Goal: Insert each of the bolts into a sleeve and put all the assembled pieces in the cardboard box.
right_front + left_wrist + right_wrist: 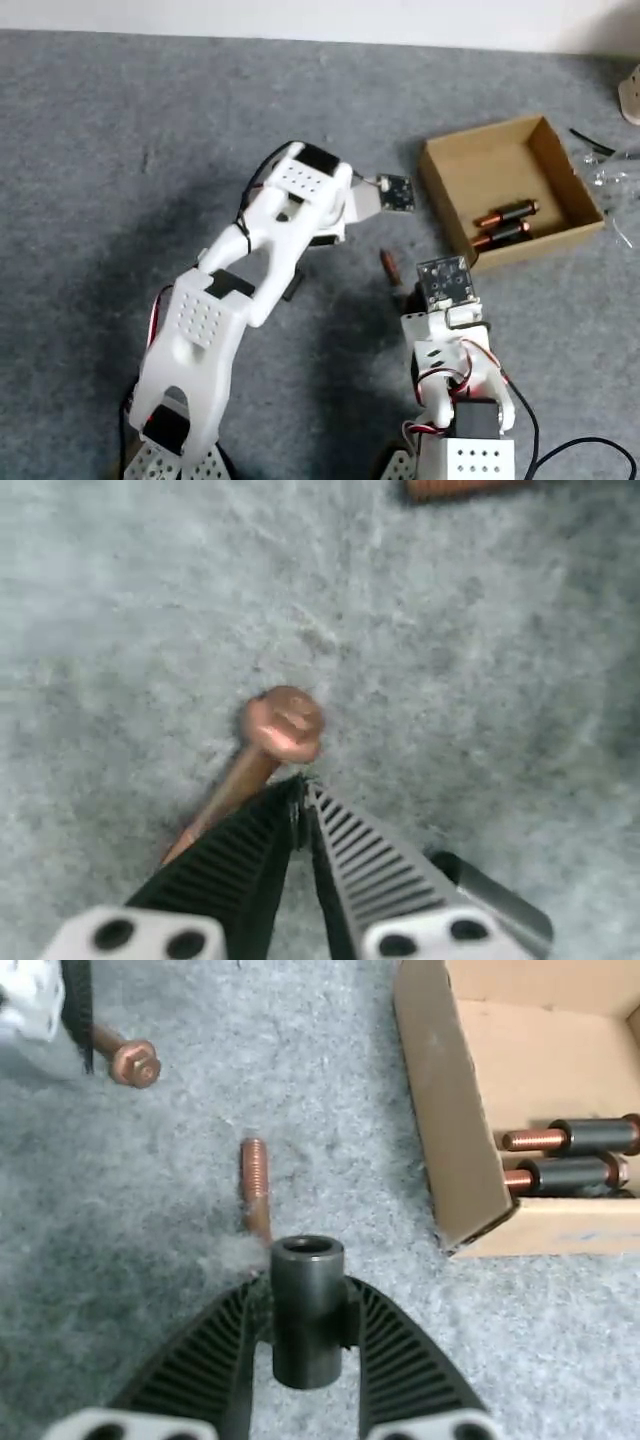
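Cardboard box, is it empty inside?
No, the cardboard box holds two sleeved bolts lying side by side.

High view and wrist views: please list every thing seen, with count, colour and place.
cardboard box: one, brown, far right on the table.
assembled pieces: two, copper and black, inside the box.
loose bolt: one, copper, on table between arms.
other loose bolt: one, copper, on table by the left jaws.
sleeve: one, black, upright in the right jaws.
table: one, grey, under everything.
small bits: several, clear and black, beside the box.
arms: two, white, left arm and right arm at the near edge.
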Action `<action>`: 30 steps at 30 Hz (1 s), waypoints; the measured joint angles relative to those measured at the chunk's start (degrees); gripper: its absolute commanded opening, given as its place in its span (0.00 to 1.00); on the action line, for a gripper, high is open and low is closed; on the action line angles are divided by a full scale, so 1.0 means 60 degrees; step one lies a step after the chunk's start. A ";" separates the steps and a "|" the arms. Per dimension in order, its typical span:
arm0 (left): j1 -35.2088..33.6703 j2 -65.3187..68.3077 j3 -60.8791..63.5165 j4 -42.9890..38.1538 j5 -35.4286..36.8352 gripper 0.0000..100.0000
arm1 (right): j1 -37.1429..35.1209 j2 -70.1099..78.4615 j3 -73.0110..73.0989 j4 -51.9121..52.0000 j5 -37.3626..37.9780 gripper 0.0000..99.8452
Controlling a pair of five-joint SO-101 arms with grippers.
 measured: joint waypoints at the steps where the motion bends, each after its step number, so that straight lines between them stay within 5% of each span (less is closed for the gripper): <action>1: 0.0015 0.0088 0.0000 0.0000 0.0000 0.01 | 0.0000 0.0000 0.0000 0.0000 0.0000 0.00; 7: 0.0015 0.0278 -0.0015 -0.0044 -0.0176 0.11 | 0.0000 0.0000 0.0000 0.0000 0.0000 0.00; 30: 0.0000 -0.0454 -0.0190 0.0469 -0.0190 0.14 | 0.0000 0.0000 0.0000 0.0000 0.0000 0.00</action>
